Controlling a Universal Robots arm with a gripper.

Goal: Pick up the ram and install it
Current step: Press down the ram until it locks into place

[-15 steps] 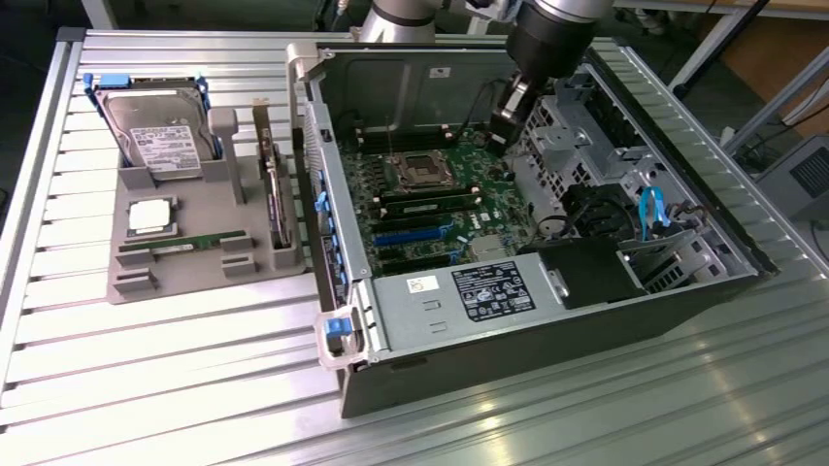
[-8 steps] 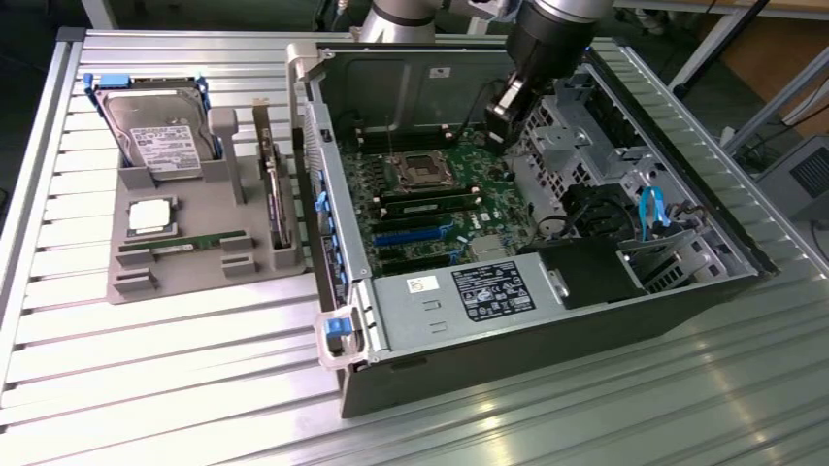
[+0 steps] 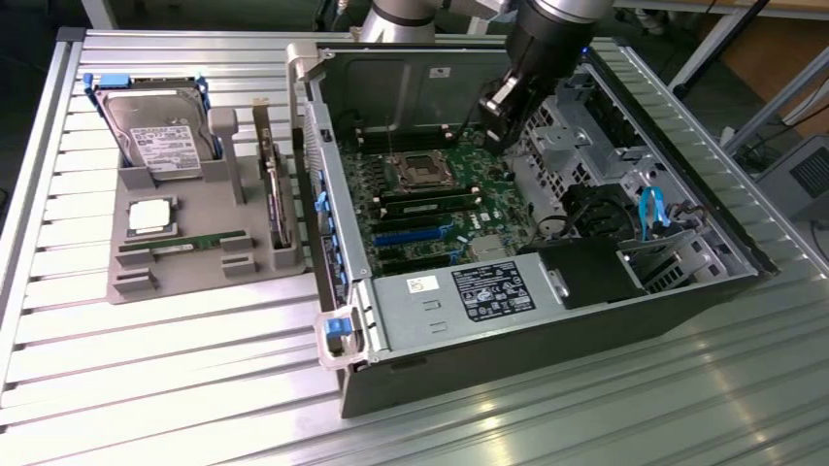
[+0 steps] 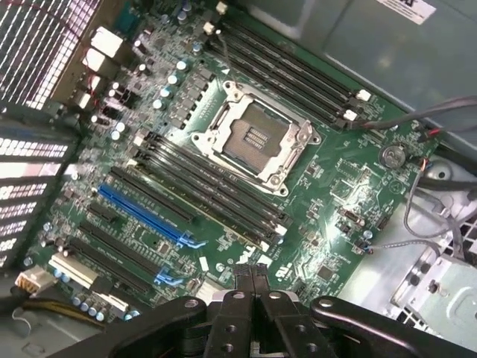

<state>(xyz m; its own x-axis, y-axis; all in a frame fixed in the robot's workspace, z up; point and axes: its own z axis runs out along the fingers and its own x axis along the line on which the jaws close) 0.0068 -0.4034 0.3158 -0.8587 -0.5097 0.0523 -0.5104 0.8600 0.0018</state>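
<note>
- Exterior view: ram (image 3: 182, 242) lies in the grey tray (image 3: 136, 282), well apart at eight o'clock from the hand (image 3: 499, 107).
- Hand fingers (image 4: 244, 287) pressed together, empty, above the motherboard (image 4: 320, 216).

Robot arm (image 3: 550, 39) cut off by exterior view's top edge. Gripper (image 4: 252, 277) fingertips hid motherboard (image 4: 223, 149) patch behind them; gripper body cut off by wrist view's edge. Ram (image 3: 182, 243) in grey tray (image 3: 155, 282) too small for chips or label to read. Hard drive (image 3: 155, 136) label text illegible.
</note>
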